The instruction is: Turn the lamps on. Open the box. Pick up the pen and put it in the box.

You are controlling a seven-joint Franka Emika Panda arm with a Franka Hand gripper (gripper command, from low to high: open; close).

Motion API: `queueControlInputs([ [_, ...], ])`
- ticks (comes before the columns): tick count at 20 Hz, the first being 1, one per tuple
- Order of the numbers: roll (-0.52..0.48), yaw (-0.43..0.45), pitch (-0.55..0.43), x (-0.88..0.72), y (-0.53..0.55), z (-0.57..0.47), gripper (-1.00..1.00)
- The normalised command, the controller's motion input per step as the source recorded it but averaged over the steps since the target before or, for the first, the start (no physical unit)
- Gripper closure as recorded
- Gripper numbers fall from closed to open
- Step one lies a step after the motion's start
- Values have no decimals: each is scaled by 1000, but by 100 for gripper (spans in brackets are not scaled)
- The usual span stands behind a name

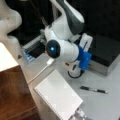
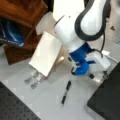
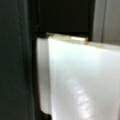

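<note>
The box [image 1: 106, 51] [image 2: 107, 100] has a black lid lying flat on its silver-grey sides. It sits at the right in both front views. My gripper [image 1: 75, 72] [image 2: 98, 76] is low over the table, right at the box's near corner, below the blue wrist part [image 1: 84, 58]. The pen [image 1: 94, 90] [image 2: 66, 92] lies alone on the grey table, a short way from the gripper. A cream-white lampshade [image 1: 58, 97] [image 2: 46, 53] leans tilted beside the arm. In the wrist view a glossy white surface [image 3: 80, 82] fills the frame against a dark background.
A brown wooden block [image 1: 12, 96] [image 2: 20, 15] stands next to the lampshade. Metal clips [image 2: 32, 78] stick out at the lampshade's lower end. A black perforated board [image 2: 12, 107] lies at a front view's bottom left. A cable [image 1: 40, 71] runs across the table.
</note>
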Motion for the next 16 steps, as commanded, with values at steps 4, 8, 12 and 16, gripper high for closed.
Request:
queueControlInputs([
  [4, 375, -35, -89, -100, -12, -88, -100],
  [8, 365, -49, -87, -48, -28, -120, -100],
  [12, 261, -50, -71, 4, -96, -158, -100],
  [16, 205, -11, -69, 53, -233, -170, -100],
])
